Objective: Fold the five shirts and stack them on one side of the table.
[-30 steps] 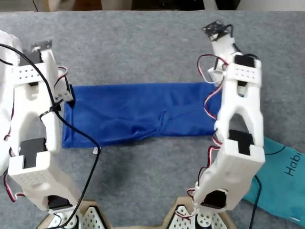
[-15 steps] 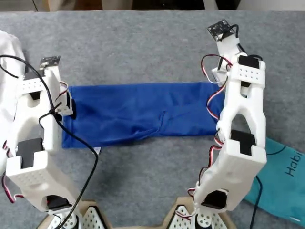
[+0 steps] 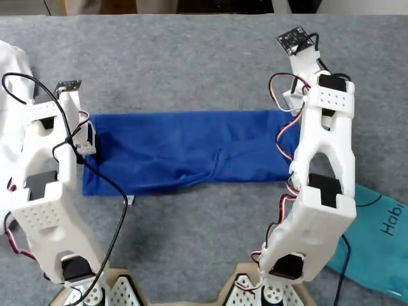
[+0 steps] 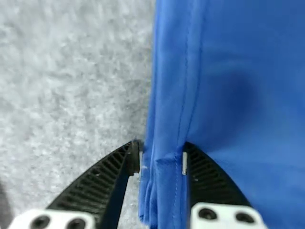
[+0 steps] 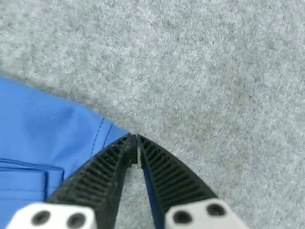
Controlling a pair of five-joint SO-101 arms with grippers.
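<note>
The blue shirt (image 3: 185, 150) lies flat as a long band across the middle of the grey table (image 3: 191, 57), running from one arm to the other. My left gripper (image 4: 161, 153) sits at the left end of the band. Its jaws are only a narrow way apart, and the doubled hem fills the gap and touches both ribbed fingertips. I read that as a pinch on the cloth, though from the wrist camera I can't be fully sure how firmly it bites. My right gripper (image 5: 137, 144) is at the far right corner of the same shirt. There the jaws are drawn almost together, the tips meet right at the corner, and a sliver of blue shows between the fingers behind them. In the overhead view both arms reach out over the table, one at each short end of the band. A teal shirt (image 3: 373, 248) lies near the right arm's base, apart from the blue one. A white garment (image 3: 7, 95) lies bunched at the table's left edge.
</note>
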